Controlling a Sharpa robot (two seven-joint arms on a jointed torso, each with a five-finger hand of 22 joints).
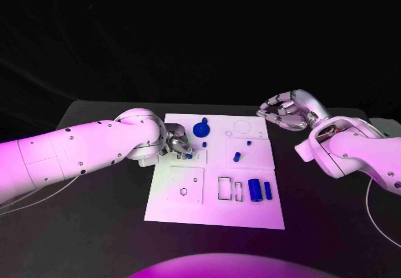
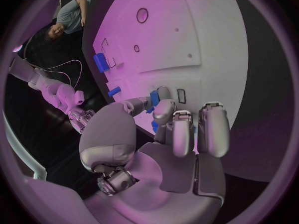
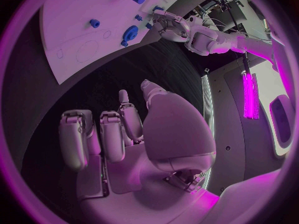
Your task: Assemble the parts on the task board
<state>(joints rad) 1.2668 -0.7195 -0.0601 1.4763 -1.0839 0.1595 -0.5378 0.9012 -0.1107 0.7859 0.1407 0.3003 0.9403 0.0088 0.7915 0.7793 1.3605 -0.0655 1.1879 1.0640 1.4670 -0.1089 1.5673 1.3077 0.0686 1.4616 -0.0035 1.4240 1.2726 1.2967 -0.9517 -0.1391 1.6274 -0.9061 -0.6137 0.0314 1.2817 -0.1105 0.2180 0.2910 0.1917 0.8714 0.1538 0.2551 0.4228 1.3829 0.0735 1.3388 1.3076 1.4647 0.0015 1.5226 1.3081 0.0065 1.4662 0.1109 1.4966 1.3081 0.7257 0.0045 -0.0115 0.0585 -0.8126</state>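
Observation:
The white task board [image 1: 179,211] lies in the middle of the black table. My left hand [image 1: 178,145] is over the board's left side, and its thumb and fingers [image 2: 165,112] pinch a small blue part [image 2: 154,98] just above the plate. A round blue part [image 1: 201,128] stands farther back. Two blue cylinders [image 1: 255,190] lie side by side near the board's right edge, and small blue pegs [image 1: 237,156] stand near the middle. My right hand [image 1: 285,111] hovers past the board's far right corner, its fingers [image 3: 102,134] curled in and holding nothing.
The board has a raised square panel [image 1: 185,185] with holes at the front left and rectangular slots [image 1: 226,188] beside the cylinders. A faint circle outline [image 1: 243,125] marks its far right. Bare black table [image 1: 100,226] surrounds the board.

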